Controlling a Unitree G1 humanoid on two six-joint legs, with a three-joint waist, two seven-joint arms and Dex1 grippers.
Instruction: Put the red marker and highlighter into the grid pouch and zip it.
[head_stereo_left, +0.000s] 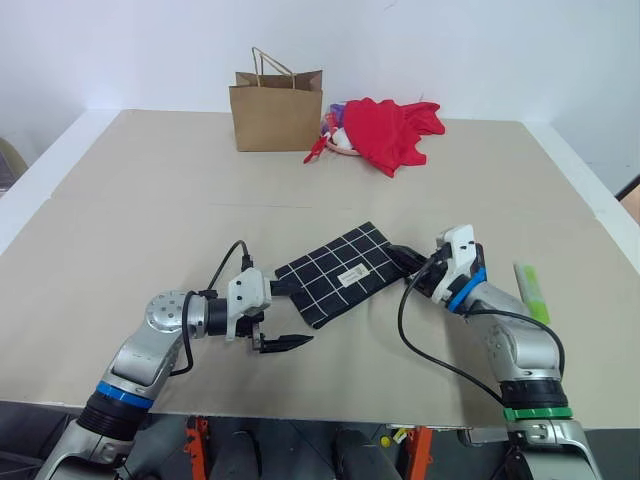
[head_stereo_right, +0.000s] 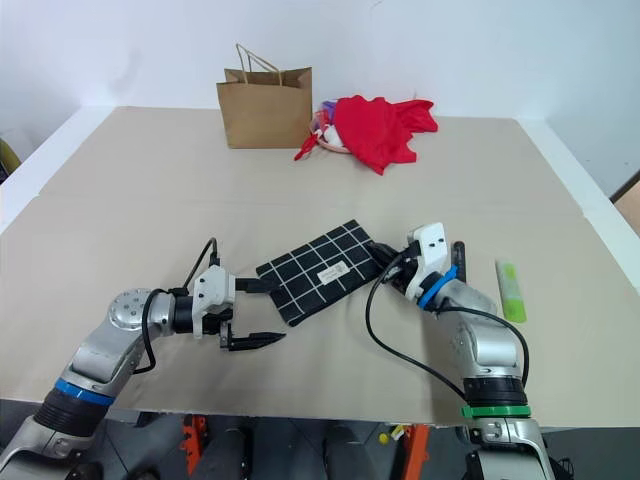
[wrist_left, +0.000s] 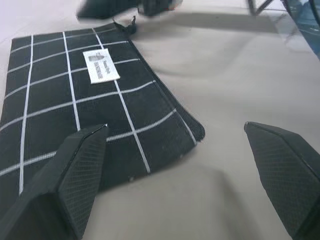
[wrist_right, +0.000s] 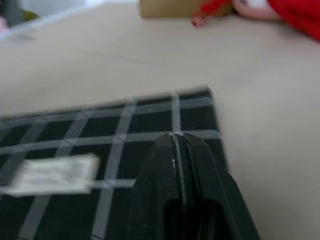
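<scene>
Our right gripper (head_stereo_left: 405, 258) has its two black fingers pressed flat together, their tips over the right end of the grid pouch (head_stereo_left: 340, 272); we cannot tell whether any fabric or cord is caught between them. Our left gripper (head_stereo_left: 283, 315) stands with its fingers wide apart at the pouch's left corner, one finger over the black fabric and the other out over the bare table (head_stereo_left: 150, 200), holding nothing. The pouch lies flat and slanted between the two grippers, near the front of the tan table, its small white label (wrist_left: 100, 65) facing up. In the left wrist view a short cord shows at the pouch's far corner. The highlighter (head_stereo_left: 531, 290), light green, lies on the table to the right of our right arm, apart from the pouch. We cannot make out the red marker. Well back on the table a brown paper bag (head_stereo_left: 277, 114) stands upright, and just beside it on the right lies a crumpled red cloth (head_stereo_left: 392, 130).
</scene>
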